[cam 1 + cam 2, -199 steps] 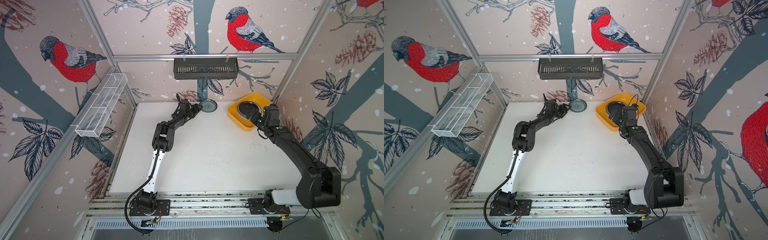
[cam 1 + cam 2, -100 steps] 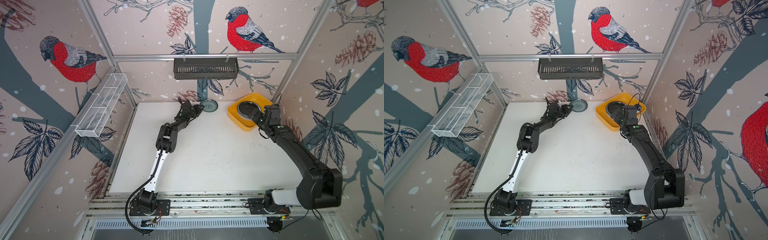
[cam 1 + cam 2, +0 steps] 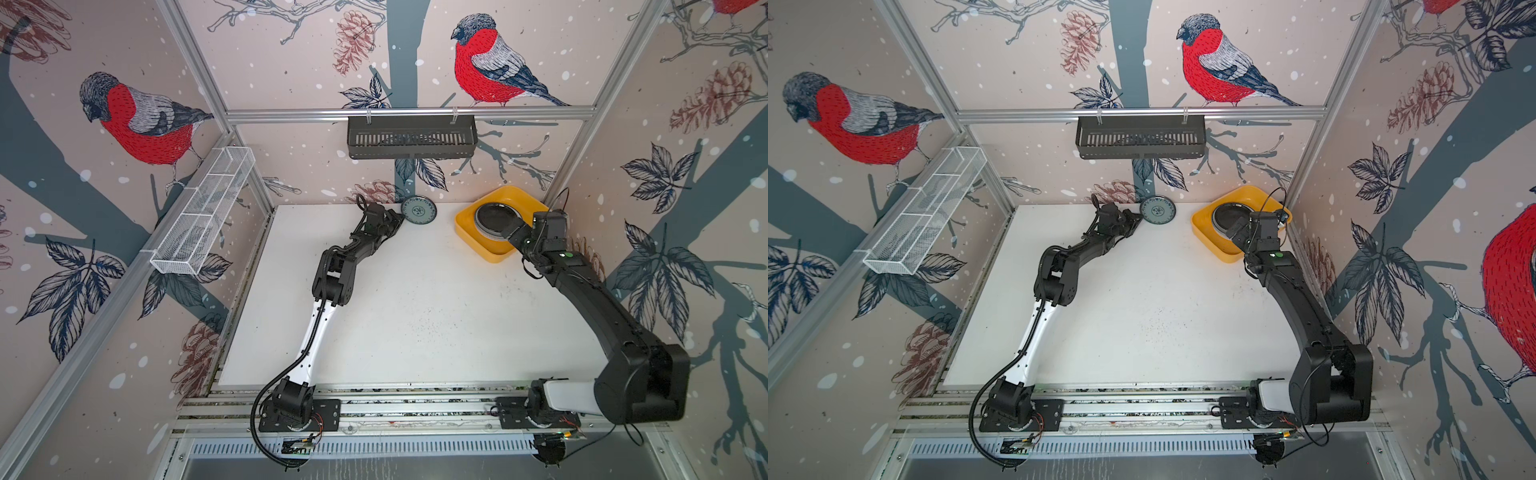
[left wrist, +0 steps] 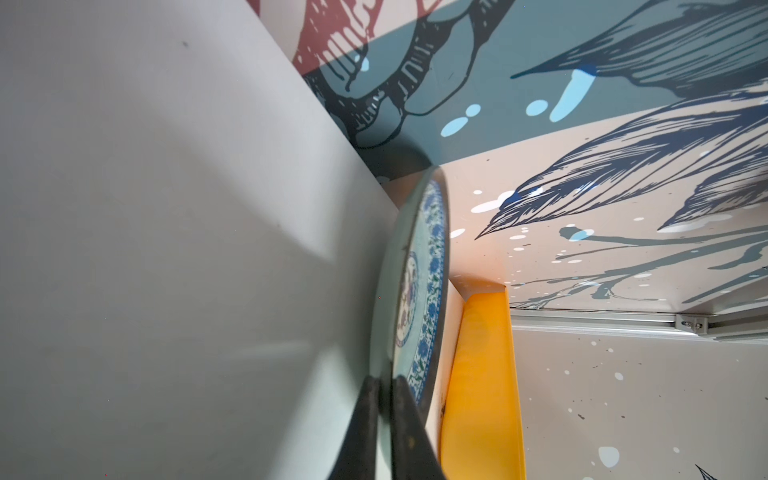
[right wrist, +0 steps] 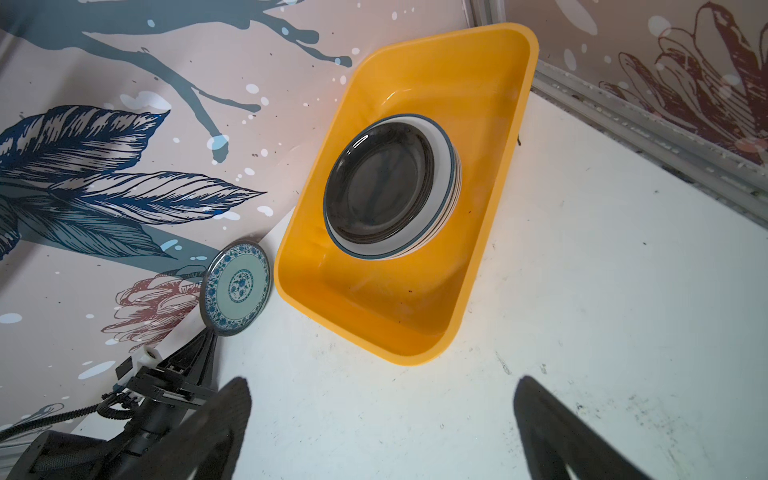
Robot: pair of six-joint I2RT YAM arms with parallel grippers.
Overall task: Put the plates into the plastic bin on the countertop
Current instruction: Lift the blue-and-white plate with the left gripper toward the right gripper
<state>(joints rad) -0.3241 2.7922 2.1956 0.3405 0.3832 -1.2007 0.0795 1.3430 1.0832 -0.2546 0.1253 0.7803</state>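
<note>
A teal patterned plate [image 3: 419, 209] [image 3: 1157, 211] [image 5: 237, 289] sits at the back of the white countertop [image 3: 415, 311], against the back wall. My left gripper [image 3: 400, 218] [image 3: 1138, 218] [image 4: 384, 384] is shut on its near rim, one finger above and one below. The plate [image 4: 419, 291] shows edge-on in the left wrist view. To the right stands the yellow plastic bin [image 3: 494, 249] [image 3: 1208, 239] [image 5: 374, 328], holding a stack of plates with a black one [image 3: 492, 218] [image 5: 378, 183] on top. My right gripper [image 3: 513, 230] [image 3: 1241, 232] [image 5: 382, 386] hangs open and empty over the bin's near side.
A black slatted basket [image 3: 411, 137] hangs on the back wall rail above the plate. A white wire-mesh rack [image 3: 203, 220] runs along the left wall. Walls close in behind and right of the bin. Aluminium rails [image 3: 415, 405] edge the front.
My left arm has shifted slightly right and lower, and its gripper has gone from open to shut on the teal plate's rim. The right arm has barely moved.
</note>
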